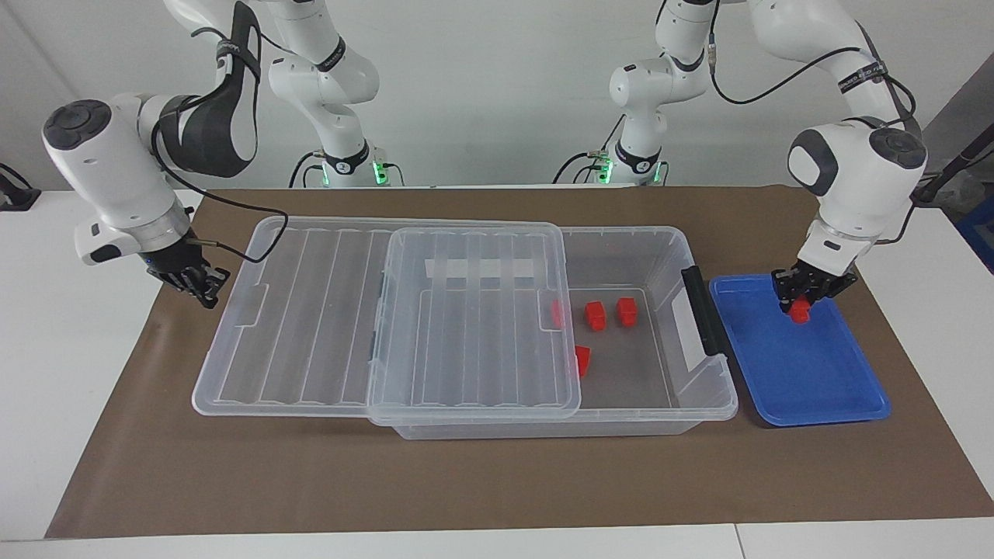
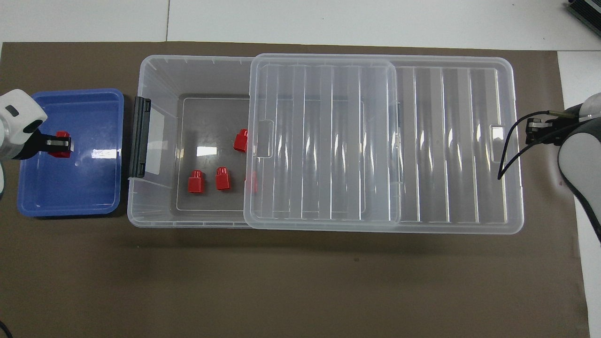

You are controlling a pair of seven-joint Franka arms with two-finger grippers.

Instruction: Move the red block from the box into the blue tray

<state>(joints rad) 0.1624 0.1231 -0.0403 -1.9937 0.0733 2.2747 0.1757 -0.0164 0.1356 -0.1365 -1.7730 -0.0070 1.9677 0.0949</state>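
Now red block [image 1: 800, 310] clamped in left pincer [image 1: 802, 304], over blue tray [image 1: 808, 373]

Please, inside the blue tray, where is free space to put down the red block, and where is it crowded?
The blue tray is bare everywhere: the left claw, shut on the red block, hangs over its part nearer the robots. Crowded is the box beside it: four red blocks on its uncovered floor, by the lid. The right claw waits at the lid's other end.

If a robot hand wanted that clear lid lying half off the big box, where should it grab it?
Probably by the overhanging end of the clear lid, at its small tab, coming from the right arm's end of the table. That end juts past the box with open space around it; the right gripper is beside it.
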